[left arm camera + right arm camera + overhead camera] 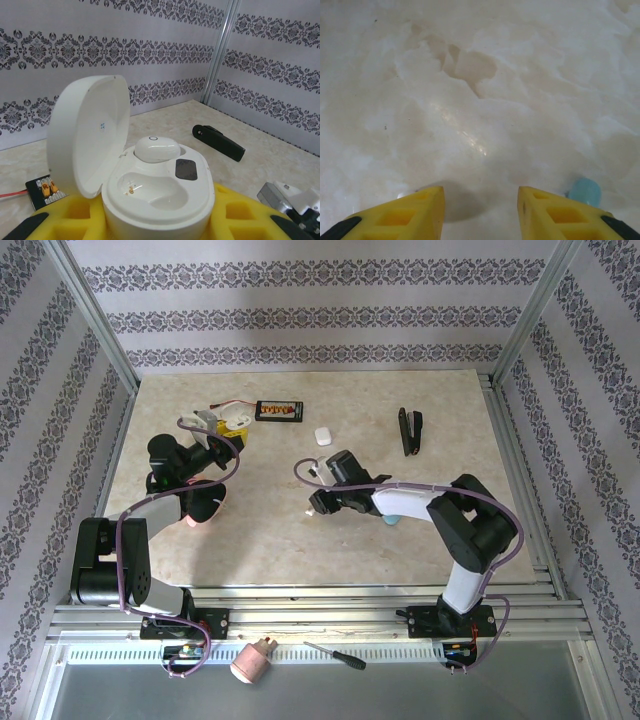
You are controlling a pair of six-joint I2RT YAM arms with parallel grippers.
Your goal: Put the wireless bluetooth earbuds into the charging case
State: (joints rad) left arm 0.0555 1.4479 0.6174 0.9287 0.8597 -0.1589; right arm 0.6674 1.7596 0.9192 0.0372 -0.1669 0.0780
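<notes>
Between the yellow fingers of the left claw [230, 432] sits the case [160, 200], clamped, with its lid [90, 135] swung up on the claw's left. One white earbud [157, 148] rests in the socket farther from the claw. The nearer socket [150, 187] lies open with two small contacts showing. Ahead of this claw to the right lies a black clip [218, 141], and to the left a board [45, 189] with orange plugs.

The right claw [480, 196] hangs low over the table [480, 100], fingers apart with bare stone between them. Just right of its right finger lies a blue piece [585, 191]; earbud or not, I cannot tell. Farther ahead of it sits a second case [322, 435], shut.
</notes>
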